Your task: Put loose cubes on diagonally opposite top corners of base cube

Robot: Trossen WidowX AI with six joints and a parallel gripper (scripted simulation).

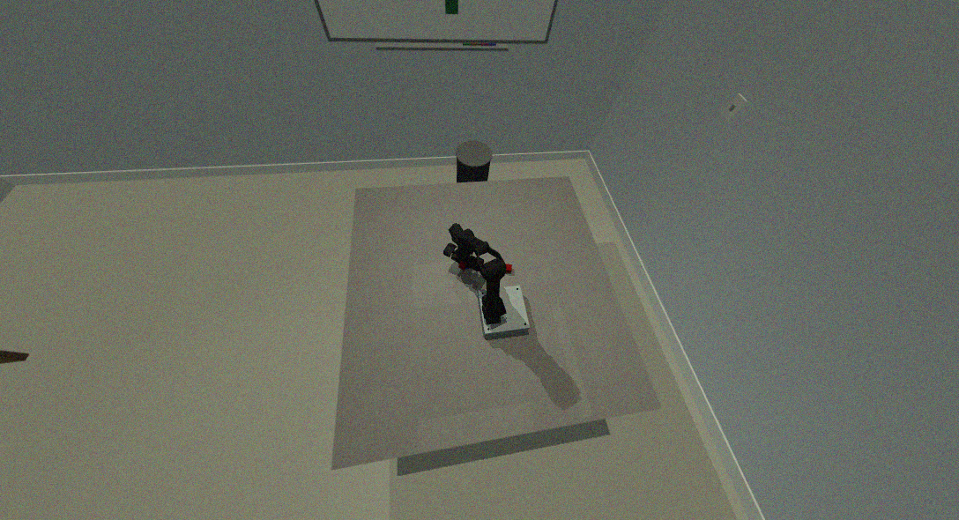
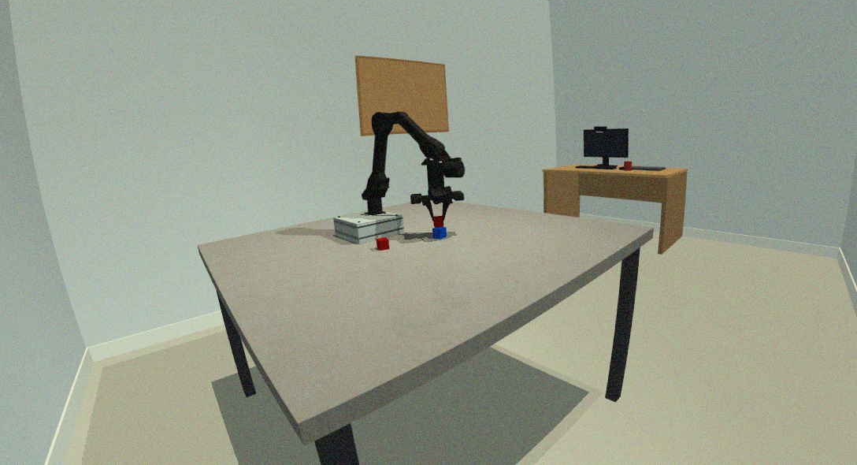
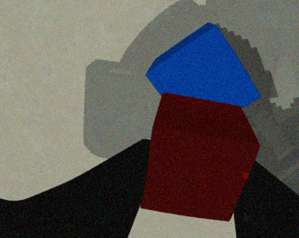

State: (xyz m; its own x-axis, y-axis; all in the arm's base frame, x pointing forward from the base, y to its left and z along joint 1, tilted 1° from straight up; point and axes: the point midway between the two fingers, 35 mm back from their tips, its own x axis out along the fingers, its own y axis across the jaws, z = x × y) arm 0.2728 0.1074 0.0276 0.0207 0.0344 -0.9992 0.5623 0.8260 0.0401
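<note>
The blue base cube stands on the table. My gripper is shut on a red cube, one finger on each side. In the exterior view the held cube is right above the blue cube, its lower edge meeting the blue top; whether they touch I cannot tell. In the wrist view it covers the lower corner of the blue cube, and the two are turned differently. The other red cube lies on the table near the robot's base. The blue cube is hidden in the top view.
The robot's pale base box stands on the grey table, behind the loose red cube in the exterior view. The arm's shadow falls around the blue cube. A desk with a monitor stands apart, further back.
</note>
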